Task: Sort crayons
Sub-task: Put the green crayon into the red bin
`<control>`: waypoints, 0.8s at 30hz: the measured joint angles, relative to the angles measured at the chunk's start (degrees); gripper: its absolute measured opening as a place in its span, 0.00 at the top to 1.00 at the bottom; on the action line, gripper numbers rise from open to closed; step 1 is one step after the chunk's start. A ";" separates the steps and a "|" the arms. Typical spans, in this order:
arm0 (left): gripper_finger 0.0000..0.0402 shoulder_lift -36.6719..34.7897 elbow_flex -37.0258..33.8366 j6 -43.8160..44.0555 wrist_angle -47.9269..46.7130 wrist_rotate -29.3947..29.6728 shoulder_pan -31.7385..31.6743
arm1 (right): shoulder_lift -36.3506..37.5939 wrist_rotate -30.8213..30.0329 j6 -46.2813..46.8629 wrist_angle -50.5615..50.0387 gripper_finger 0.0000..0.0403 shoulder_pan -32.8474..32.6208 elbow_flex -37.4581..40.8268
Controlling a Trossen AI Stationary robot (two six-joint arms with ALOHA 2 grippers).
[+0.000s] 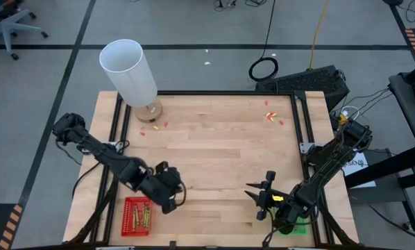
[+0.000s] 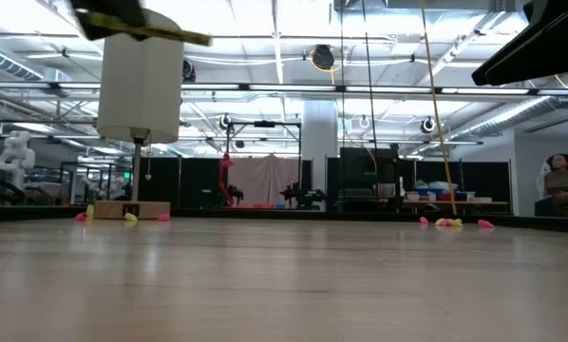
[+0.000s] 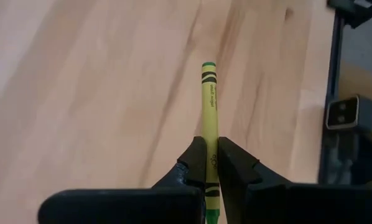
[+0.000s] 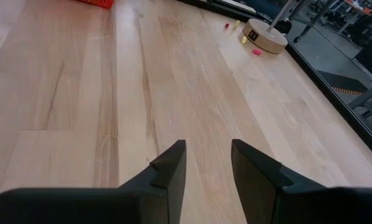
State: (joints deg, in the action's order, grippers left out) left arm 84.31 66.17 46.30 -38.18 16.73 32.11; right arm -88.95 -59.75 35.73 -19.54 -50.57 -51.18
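A yellow-green crayon (image 3: 209, 106) sticks out between the fingers of my left gripper (image 3: 209, 163), which is shut on it above the bare wood near the table's front left. In the high view this gripper (image 1: 171, 194) hovers just right of a red tray (image 1: 125, 217) that holds several crayons (image 1: 142, 215) lying side by side. My right gripper (image 4: 208, 163) stands open over the wood at the front right, with nothing between its fingers; the high view shows it (image 1: 263, 198) beside a green tray (image 1: 299, 228). My left gripper pinches the crayon's lower half (image 3: 209, 155) between its two fingers. The crayon lies along the fingers, its far end (image 3: 209, 67) reaching well beyond the fingertips. The fingers slant down toward the table, and the crayon is lifted clear of the wood.
A white lamp (image 1: 128, 69) on a round wooden base (image 1: 149, 111) stands at the far left corner. Tiny red and yellow scraps lie near it (image 1: 155, 126) and at the far right (image 1: 271, 117). Black rails (image 1: 298, 118) run along the table's sides.
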 joint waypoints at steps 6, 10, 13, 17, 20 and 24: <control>0.95 0.00 0.00 14.81 -5.28 0.87 6.58 | 0.00 0.02 -0.31 -0.02 0.72 0.00 0.00; 0.95 0.00 0.00 25.03 -7.26 2.58 11.95 | 0.00 0.02 -0.39 -0.02 0.72 0.00 0.00; 0.95 0.00 0.00 33.88 -8.83 5.07 16.50 | -0.01 0.02 -0.59 -0.06 0.72 0.00 0.00; 0.95 0.00 0.00 45.96 -10.67 6.90 22.79 | 0.00 0.04 -1.50 -0.06 0.72 0.00 0.00; 0.95 0.00 0.00 55.09 -12.75 7.09 27.06 | 0.00 0.04 -1.99 -0.06 0.72 0.00 0.00; 0.95 0.18 0.00 68.23 -16.14 7.13 32.16 | -0.01 0.04 -2.13 -0.09 0.72 0.00 0.00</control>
State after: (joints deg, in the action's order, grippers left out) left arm 84.50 66.17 114.54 -54.32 23.86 64.27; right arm -88.96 -59.70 33.61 -19.62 -50.57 -51.18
